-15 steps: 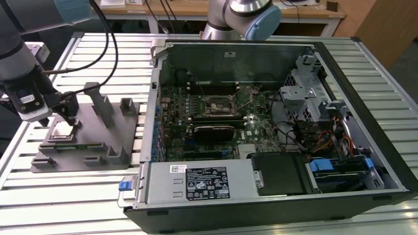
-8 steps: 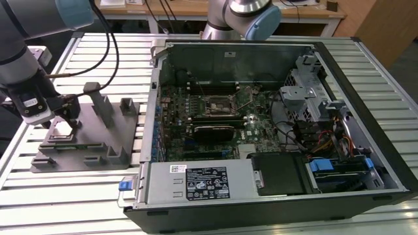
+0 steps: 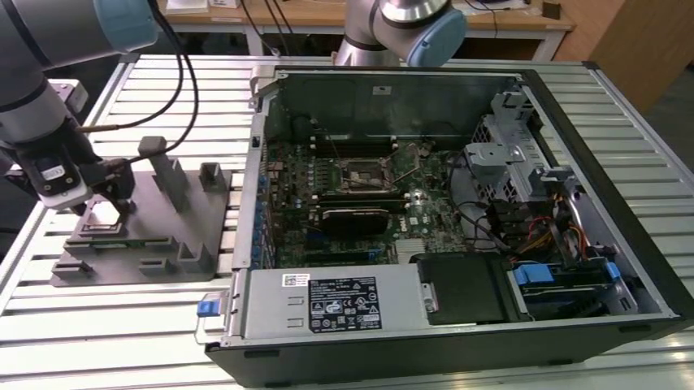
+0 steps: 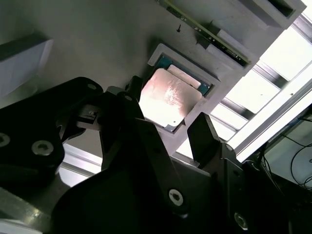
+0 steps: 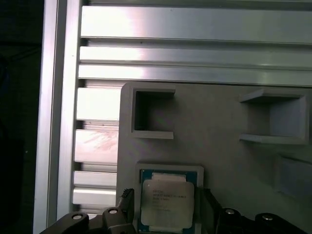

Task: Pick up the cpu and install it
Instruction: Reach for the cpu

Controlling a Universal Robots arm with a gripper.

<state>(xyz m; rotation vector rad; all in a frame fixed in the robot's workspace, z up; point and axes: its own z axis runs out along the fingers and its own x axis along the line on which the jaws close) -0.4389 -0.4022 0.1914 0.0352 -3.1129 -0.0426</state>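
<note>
Atop the cpu (image 5: 167, 204), small illegible print.

The cpu (image 3: 103, 213) lies in the fixture (image 3: 152, 223), on the table (image 3: 109, 325), at the exterior view's left of the computer case (image 3: 434, 353).

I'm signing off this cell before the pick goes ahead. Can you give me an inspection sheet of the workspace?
Surface: slotted aluminium table, bearing a grey fixture and an open computer case.
Job's things: cpu lies flat in a recess of the fixture; the motherboard socket in the case looks empty.
Clutter: nothing seen.
Gripper: gripper over the cpu, one finger on each side; whether they touch it cannot be told.
Cables: black cable hangs along the arm; wire bundle inside the case.
Surroundings: the robot arm's base and shoulder behind the case.
</note>
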